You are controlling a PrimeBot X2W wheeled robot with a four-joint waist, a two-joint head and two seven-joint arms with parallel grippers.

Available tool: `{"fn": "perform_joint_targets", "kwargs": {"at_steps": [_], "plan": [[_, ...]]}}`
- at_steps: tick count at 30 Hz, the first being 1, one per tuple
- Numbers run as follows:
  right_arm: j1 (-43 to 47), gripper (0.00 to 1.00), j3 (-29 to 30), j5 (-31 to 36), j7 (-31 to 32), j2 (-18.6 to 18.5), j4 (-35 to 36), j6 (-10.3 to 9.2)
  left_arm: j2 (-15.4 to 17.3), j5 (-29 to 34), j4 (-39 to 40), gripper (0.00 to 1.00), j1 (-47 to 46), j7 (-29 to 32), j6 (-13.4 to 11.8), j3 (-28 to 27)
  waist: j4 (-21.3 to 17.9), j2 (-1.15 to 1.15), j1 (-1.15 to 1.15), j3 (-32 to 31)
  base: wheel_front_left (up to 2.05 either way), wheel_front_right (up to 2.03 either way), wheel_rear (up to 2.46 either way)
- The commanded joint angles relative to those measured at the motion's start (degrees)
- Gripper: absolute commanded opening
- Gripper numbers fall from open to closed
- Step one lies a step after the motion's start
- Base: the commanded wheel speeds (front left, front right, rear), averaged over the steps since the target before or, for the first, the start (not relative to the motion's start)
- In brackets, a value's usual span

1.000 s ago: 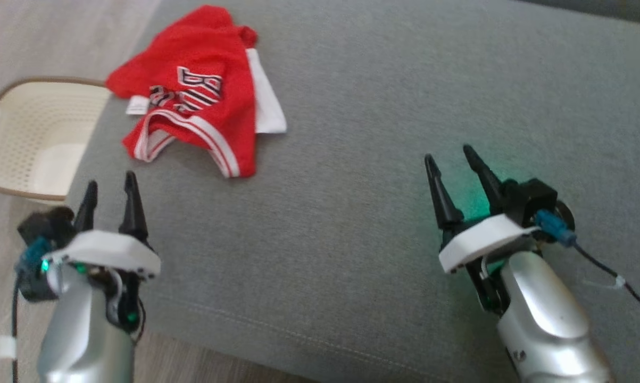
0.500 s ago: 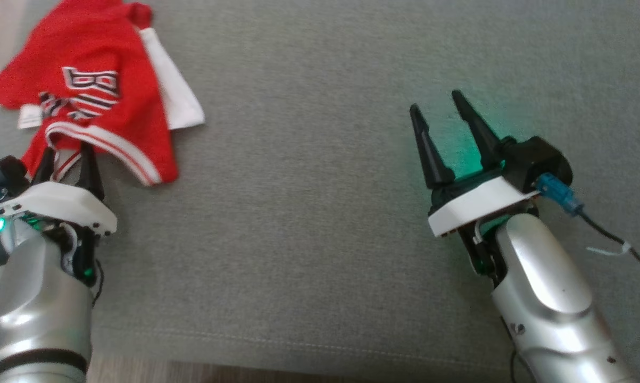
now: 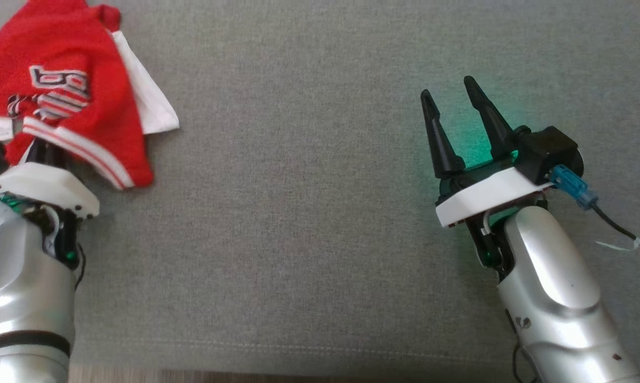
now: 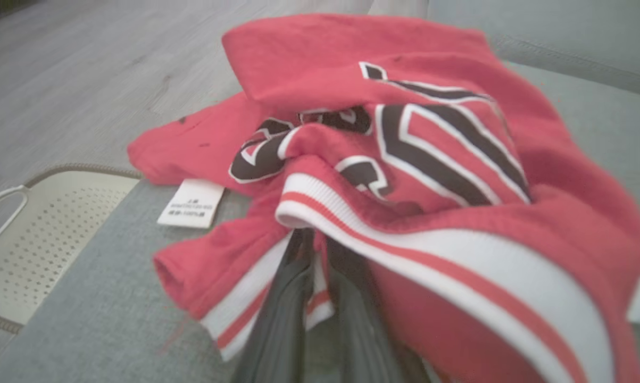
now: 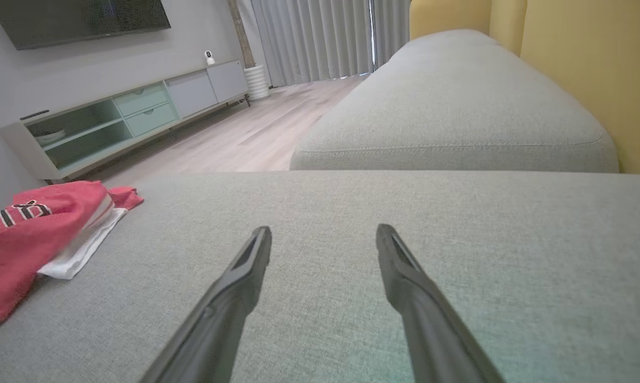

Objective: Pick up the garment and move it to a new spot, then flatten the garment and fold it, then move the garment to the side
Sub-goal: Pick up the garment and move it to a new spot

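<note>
1. A crumpled red jersey [image 3: 59,80] lies at the far left corner of a grey sofa [image 3: 298,213] seat. It sits partly on a white cloth [image 3: 144,106].
2. The left gripper [image 4: 314,250] has its fingers tucked under the jersey's striped hem [image 4: 405,250]. They are drawn close together, with a fold of trim pinched between them.
3. The right gripper [image 3: 447,90] rests over bare cushion, well apart from the jersey. Its fingers are spread wide and hold nothing.
4. In the left wrist view, a pale perforated basket [image 4: 27,244] stands on the floor beside the sofa's end.
5. Progress looks very early. The first grasp seems just made, but the jersey is not yet lifted off the cushion. Carrying it to a new spot, flattening, folding and setting it aside all remain.
6. A second ago the left fingers stood open near the sofa's front edge, short of the jersey. Now they have reached it and closed.
7. The right gripper is as open as before. The head camera has also swung, so the whole head view has shifted.
</note>
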State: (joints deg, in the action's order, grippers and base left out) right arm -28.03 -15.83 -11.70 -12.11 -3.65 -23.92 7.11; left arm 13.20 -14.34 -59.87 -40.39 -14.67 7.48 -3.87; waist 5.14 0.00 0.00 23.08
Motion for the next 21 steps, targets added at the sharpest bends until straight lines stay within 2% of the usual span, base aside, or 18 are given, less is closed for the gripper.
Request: {"fn": "perform_joint_targets", "kwargs": {"at_steps": [1, 6, 11, 21], "plan": [[0.09, 1.00, -0.68, -0.49, -0.56, 0.78, 1.41, 0.37, 2.46, 0.57, 2.86, 0.00, -0.20, -0.33, -0.04, -0.66, -0.18, 0.00, 0.00, -1.01, 0.00, 0.00, 0.00], [1.06, 1.00, -0.67, -2.01, -1.42, 0.78, 0.25, 0.37, 1.48, 1.28, 10.96, 0.00, 0.37, -0.33, -0.01, 0.65, -1.32, 0.00, 0.00, -3.97, 0.00, 0.00, 0.00], [2.00, 1.00, -0.95, -3.84, -2.13, 0.78, -0.88, 0.37, 0.01, 0.26, 17.41, 0.00, 0.48, -0.33, 0.00, 5.32, -3.81, 0.00, 0.00, -6.56, 0.00, 0.00, 0.00], [2.65, 1.00, -1.71, -7.09, -2.80, 0.78, -1.86, 0.37, -4.05, -2.98, 20.87, 0.00, 1.04, -0.33, 0.00, 17.74, -12.69, 0.00, 0.00, -8.17, 0.00, 0.00, 0.00]]}}
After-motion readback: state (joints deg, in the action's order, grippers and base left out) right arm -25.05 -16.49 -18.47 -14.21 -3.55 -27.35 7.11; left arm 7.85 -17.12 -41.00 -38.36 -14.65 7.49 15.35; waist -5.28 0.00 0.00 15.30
